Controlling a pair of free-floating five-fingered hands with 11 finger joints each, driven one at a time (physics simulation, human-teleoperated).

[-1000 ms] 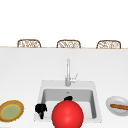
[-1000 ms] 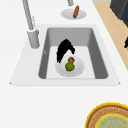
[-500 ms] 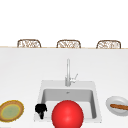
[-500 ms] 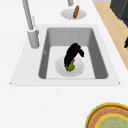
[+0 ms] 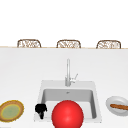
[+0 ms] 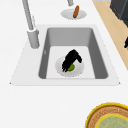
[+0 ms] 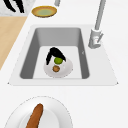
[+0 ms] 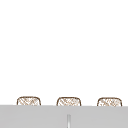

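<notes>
Right hand (image 6: 71,58) down in sink (image 6: 100,62), fingers curled round lime (image 7: 58,60) | lime under its fingertips, on plate (image 7: 67,71) below | step: gripping, I'd say | next calls for firm pinch, straight lift | left hand (image 5: 40,109) idle, open

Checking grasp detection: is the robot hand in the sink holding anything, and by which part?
The right robot hand curls over the small green round fruit from above, thumb and fingers on its opposite sides; it sits on the white round plate.
</notes>
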